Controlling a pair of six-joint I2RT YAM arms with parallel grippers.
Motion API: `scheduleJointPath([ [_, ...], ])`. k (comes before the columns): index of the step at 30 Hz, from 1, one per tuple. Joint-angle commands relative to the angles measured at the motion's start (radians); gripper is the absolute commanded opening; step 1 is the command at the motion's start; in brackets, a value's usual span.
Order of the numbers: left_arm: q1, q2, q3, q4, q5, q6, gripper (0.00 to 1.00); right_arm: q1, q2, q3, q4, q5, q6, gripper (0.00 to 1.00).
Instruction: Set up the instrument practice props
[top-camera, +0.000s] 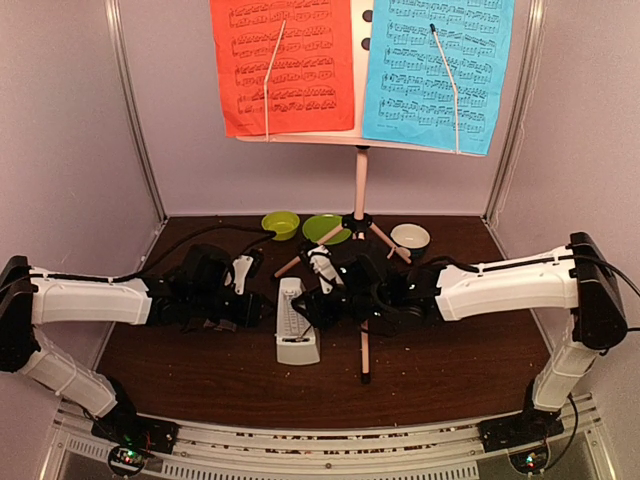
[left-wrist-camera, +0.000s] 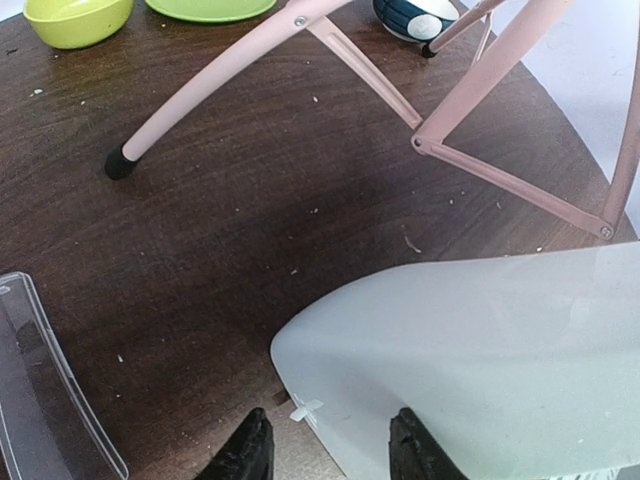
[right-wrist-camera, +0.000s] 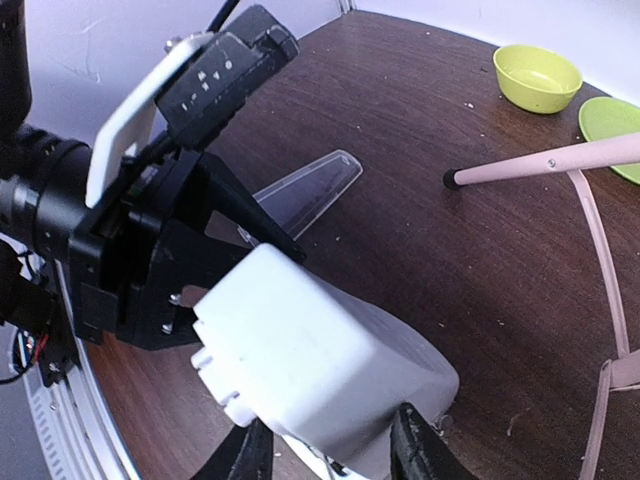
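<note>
Dim, soft overhead light; wrist views bend at edges.

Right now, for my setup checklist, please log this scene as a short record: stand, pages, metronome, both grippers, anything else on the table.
music stand: upright at the back of the table, tripod legs spread
pages: red page left, cyan page right, both on the stand
metronome: lying down in front of the stand, between the grippers
left gripper: fingers just left of the metronome
right gripper: fingers over the metronome's face, by its pendulum rod; grip unclear
clear pointed piece: beside the metronome
dishes: lime-green bowl, lime-green plate, white bowl by the stand's legs
</note>
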Motion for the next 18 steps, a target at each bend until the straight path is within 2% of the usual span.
scheduleJointPath([
  [1,0.003,0.009,0.029,0.021,0.016,0.019,0.42,-0.003,-0.043,-0.042,0.026,0.000,-0.001,0.45],
  [9,0.005,-0.022,0.029,0.010,-0.019,0.021,0.45,-0.002,-0.144,-0.078,0.038,-0.044,-0.033,0.67],
  [11,0.005,-0.036,0.029,0.005,-0.025,0.022,0.50,-0.002,-0.167,-0.077,0.033,-0.057,-0.041,0.71],
  [13,0.004,-0.064,0.018,0.009,-0.030,0.021,0.59,-0.003,-0.190,-0.074,0.021,-0.067,-0.046,0.74],
  [15,0.005,-0.110,-0.019,0.037,-0.048,0.016,0.68,-0.004,-0.214,-0.072,0.007,-0.071,-0.052,0.75],
  [18,0.003,-0.190,-0.076,0.072,-0.059,0.032,0.75,-0.008,-0.242,-0.073,-0.029,-0.065,-0.058,0.74],
])
